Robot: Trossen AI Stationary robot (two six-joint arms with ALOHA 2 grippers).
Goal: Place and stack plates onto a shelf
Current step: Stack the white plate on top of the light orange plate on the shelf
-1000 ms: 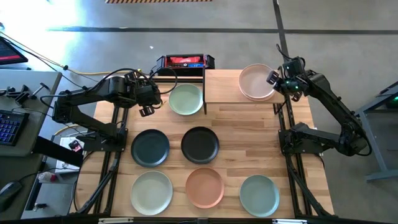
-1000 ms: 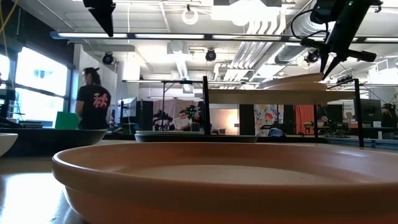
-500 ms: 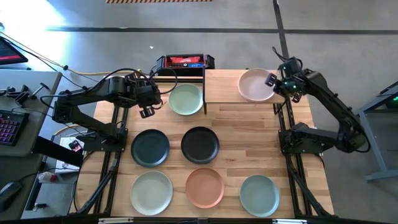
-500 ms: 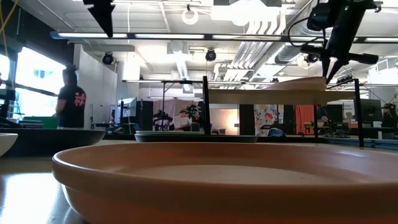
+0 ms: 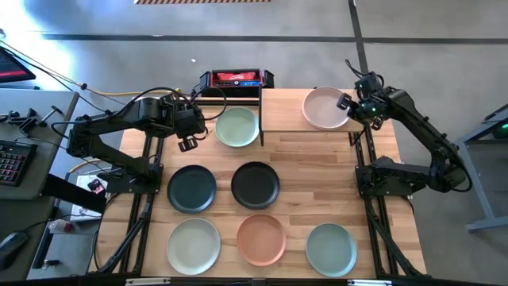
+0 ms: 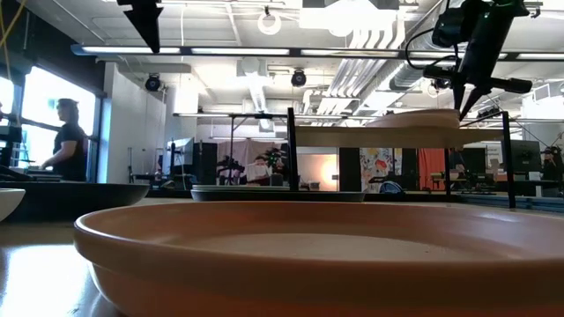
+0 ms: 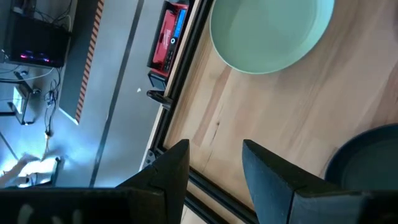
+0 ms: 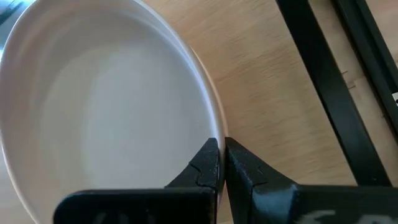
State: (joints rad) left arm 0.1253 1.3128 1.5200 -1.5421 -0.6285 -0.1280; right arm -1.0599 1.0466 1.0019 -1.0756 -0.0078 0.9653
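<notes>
Grey concrete floor frames the wooden table (image 5: 317, 171), which fills the middle of the high view, with the shelf (image 5: 286, 111) sitting along its upper edge right of centre. On the right half of that shelf lies the pink plate (image 5: 324, 108), and the right gripper (image 5: 347, 104) has its fingers pinched together on the plate's right-hand rim; the right wrist view shows the two dark tips closed on the thin edge over the shelf board. The low view suggests the plate sits a little tilted, rim lifted on the gripped side.

By my reading, the step in hand is setting this plate down on top of another already on the shelf. Next the fingers would need to part and the arm lift clear without dragging the rim.

At the upper left of the table the left gripper (image 5: 187, 129) hangs with fingers apart, just left of the pale green plate (image 5: 237, 126). Waiting lower down are the dark teal plate (image 5: 191, 188), black plate (image 5: 255, 184), sage plate (image 5: 193, 245), terracotta plate (image 5: 261, 238) and grey-green plate (image 5: 331, 248)
</notes>
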